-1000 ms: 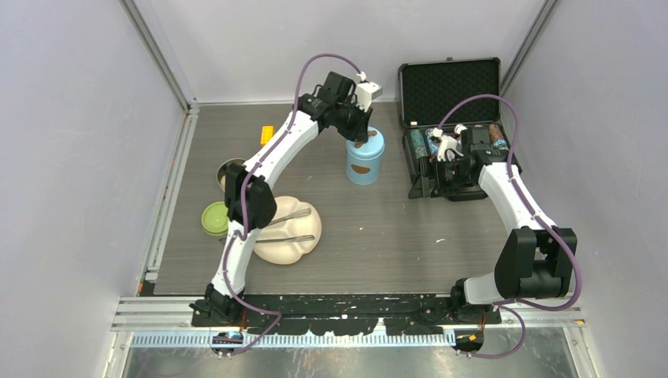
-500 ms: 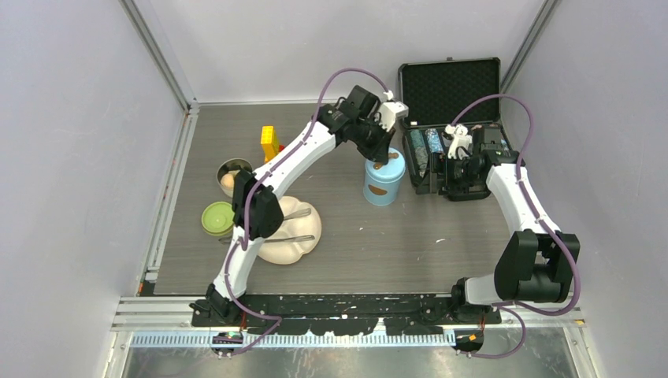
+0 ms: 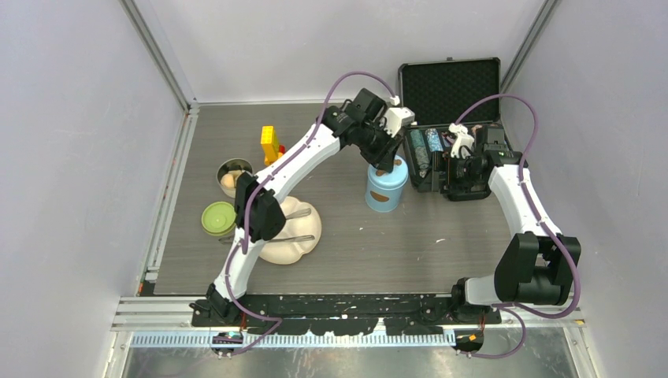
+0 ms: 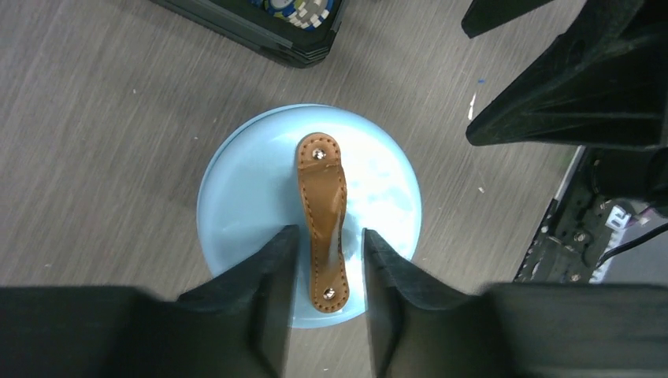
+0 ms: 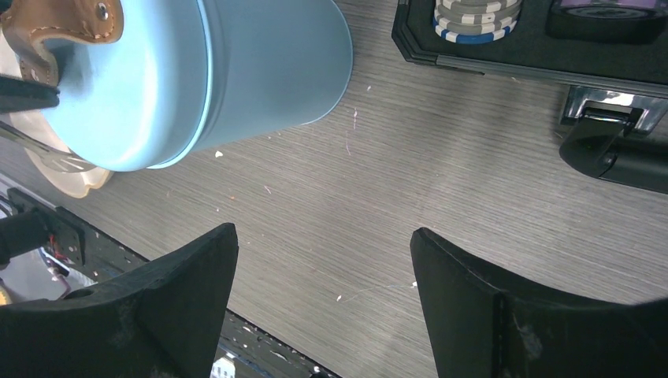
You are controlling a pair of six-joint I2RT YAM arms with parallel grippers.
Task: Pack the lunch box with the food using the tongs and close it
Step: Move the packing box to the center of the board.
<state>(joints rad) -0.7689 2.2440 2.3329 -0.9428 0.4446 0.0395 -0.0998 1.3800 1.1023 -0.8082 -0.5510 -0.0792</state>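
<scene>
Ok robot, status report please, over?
Left gripper loosely astride lunch box handle, lid on. Right gripper open, empty, over table. Black case close beside.

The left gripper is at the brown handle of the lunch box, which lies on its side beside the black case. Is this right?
No: the lunch box stands upright beside the black case, as the top view shows. Otherwise correct.

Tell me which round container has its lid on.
The light-blue tin by the black case, capped with a brown-strapped lid. The steel bowl at left sits open, its green lid beside it.
</scene>
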